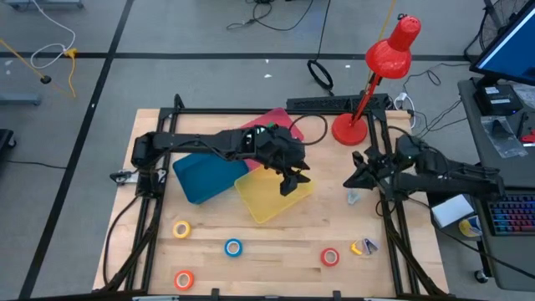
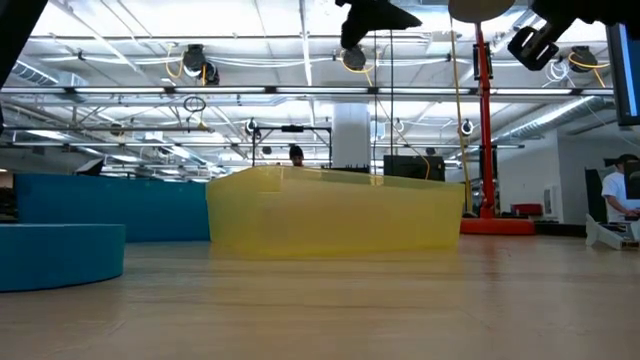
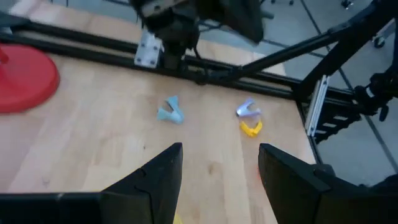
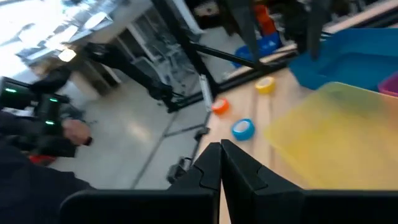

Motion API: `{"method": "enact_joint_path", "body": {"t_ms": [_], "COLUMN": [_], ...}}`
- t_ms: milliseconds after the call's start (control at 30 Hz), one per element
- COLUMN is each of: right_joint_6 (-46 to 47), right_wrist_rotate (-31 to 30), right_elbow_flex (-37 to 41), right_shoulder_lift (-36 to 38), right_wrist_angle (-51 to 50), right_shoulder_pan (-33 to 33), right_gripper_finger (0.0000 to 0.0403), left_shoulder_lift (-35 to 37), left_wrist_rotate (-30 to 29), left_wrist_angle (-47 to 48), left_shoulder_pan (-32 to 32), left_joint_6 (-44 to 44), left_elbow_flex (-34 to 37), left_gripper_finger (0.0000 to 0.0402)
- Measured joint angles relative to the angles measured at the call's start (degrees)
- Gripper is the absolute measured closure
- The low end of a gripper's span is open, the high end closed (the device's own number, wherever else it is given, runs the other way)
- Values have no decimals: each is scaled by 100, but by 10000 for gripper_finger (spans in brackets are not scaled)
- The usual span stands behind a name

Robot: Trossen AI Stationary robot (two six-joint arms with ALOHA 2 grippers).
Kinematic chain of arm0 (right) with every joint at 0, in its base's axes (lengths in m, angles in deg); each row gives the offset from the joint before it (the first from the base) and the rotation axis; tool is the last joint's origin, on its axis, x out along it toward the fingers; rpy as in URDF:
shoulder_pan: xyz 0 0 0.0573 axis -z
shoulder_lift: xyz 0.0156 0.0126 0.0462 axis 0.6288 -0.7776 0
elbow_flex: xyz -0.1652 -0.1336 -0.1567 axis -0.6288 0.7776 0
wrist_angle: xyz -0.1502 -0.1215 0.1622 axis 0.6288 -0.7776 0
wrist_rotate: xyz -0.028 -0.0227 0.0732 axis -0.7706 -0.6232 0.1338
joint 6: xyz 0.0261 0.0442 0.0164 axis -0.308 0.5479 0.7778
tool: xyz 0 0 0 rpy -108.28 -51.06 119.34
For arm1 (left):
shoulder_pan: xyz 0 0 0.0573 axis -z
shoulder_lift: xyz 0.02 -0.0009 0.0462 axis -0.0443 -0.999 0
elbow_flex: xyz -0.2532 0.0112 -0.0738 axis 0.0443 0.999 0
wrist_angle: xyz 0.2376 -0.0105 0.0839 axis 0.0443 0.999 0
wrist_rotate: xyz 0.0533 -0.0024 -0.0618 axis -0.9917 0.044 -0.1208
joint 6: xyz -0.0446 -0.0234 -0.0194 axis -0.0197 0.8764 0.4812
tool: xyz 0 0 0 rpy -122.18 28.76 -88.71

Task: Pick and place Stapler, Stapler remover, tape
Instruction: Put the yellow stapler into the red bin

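My left gripper point(image 1: 292, 178) hangs open above the yellow bin point(image 1: 272, 196), with nothing between its fingers point(image 3: 163, 177). My right gripper point(image 1: 355, 176) is shut on nothing, raised at the table's right side. A light blue stapler remover point(image 1: 353, 198) lies on the wood just below it, also in the left wrist view point(image 3: 170, 111). A purple and yellow claw-shaped piece point(image 1: 364, 247) lies nearer the front edge. Tape rolls lie flat along the front: yellow point(image 1: 181, 229), blue point(image 1: 233, 247), orange point(image 1: 184, 279), red point(image 1: 330, 257). The stapler is out of view.
A blue bin point(image 1: 205, 176) stands left of the yellow one, and a pink bin point(image 1: 276, 121) behind them. A red desk lamp stands with its base point(image 1: 349, 128) at the back right. Black frame rails point(image 1: 393, 234) run along the table's sides.
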Motion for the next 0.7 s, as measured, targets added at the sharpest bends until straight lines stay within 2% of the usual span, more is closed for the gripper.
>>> {"method": "enact_joint_path", "body": {"t_ms": [100,200,367,600,700], "right_joint_6": [-165,-310,-380,-384,-384], "right_wrist_rotate": [-186,-476,-1026,-1977,-2408], "right_elbow_flex": [-267,-465,-635,-964,-1257], "right_shoulder_lift": [-216,-392,-713,-1199,-1491], "right_wrist_angle": [-270,-440,-514,-862,-1101], "right_shoulder_pan": [-96,-316,-831,-1585,-1901], "right_gripper_finger": [403,403,403,403,403], "left_shoulder_lift": [184,492,1578,3588,4455], "left_wrist_rotate": [-12,-12,-94,-940,-1195], "left_wrist_angle": [361,210,-856,-2026,-2490], "left_shoulder_pan": [-29,-21,-21,229,417], "left_joint_6": [-135,-152,114,737,797], "left_elbow_flex": [15,342,2041,4660,5522], "left_gripper_finger": [192,192,192,192,192]}}
